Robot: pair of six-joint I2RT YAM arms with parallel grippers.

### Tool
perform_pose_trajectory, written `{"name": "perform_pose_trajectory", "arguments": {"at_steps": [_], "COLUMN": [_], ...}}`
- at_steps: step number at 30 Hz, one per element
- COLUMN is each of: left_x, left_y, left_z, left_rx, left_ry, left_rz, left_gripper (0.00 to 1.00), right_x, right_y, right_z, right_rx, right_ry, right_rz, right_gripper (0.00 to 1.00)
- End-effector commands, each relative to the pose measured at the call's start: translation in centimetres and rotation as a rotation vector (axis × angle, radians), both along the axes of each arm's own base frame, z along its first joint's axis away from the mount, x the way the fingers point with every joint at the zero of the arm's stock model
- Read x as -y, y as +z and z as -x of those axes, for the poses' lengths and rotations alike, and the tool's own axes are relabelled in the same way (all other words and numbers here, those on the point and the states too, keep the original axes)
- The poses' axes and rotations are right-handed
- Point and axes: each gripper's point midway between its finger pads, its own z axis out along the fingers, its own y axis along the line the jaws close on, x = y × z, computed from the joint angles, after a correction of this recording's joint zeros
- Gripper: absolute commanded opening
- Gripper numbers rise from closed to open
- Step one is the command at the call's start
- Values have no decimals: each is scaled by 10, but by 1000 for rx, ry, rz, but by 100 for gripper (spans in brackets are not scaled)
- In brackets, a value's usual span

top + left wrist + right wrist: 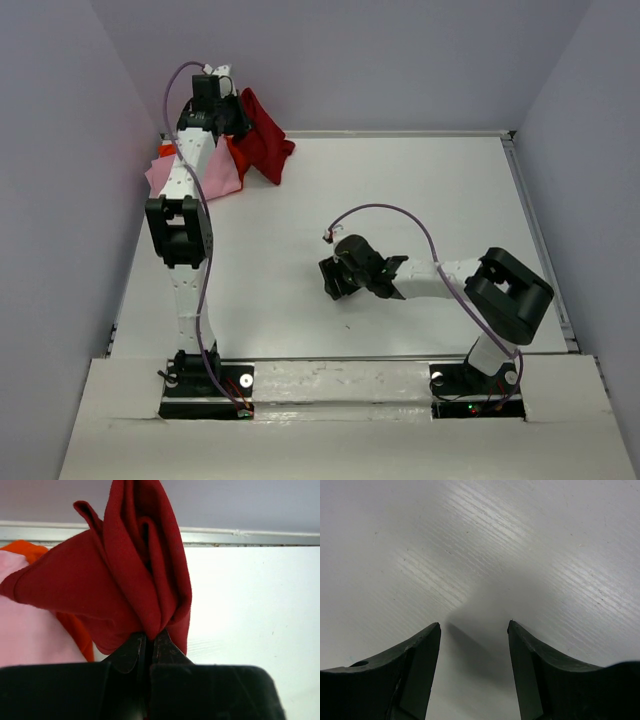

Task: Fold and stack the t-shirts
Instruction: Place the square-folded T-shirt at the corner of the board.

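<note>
Crimson t-shirt (125, 580) in left pincer (149, 637) (orange t-shirt (76, 630) mostly hidden)

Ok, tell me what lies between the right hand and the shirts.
Only bare table between the right hand and the shirts, as the top view shows.

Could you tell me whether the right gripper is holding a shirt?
No, the right gripper is open above the table, holding nothing.

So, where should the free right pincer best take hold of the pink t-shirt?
Probably its near-right corner, coming from the open table side. The pink t-shirt lies in the far-left corner; the left arm and the crimson t-shirt in the left pincer cover its far part, and the right pincer is open.
</note>
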Motion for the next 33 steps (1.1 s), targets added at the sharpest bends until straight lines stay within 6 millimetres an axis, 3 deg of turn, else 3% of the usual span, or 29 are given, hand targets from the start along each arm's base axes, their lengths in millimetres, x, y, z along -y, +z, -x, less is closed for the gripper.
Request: {"name": "perform_pose_trajectory", "arguments": {"at_steps": [1,2,10,15,20,25,33], "left_x": [-20,-36,-41,-52,-63,-83,-139], "left_y": [105,104,119,116,92,81,58], "left_z": [13,14,17,19,31,45,65], "left_rx": [210,204,233,223,156,134,91], "left_ry": [23,45,48,63,91,144,262], "left_rz": [-5,-2,-1,-4,-11,-28,-1], "left_gripper": [0,0,0,0,0,0,0], "right_x": [-10,-12,-19,-21,-24,-26,-32], "right_y": [-7,-8,-16,-14,-17,-18,-17], "right_z": [9,12,19,16,13,12,13], "right_rx": [-29,-31,-60,-51,-51,-56,-56], "right_ry": [21,32,59,62,67,70,91], "right_rz": [-6,-1,-9,-8,5,5,15], "right_gripper": [62,62,61,61,61,61,61]}}
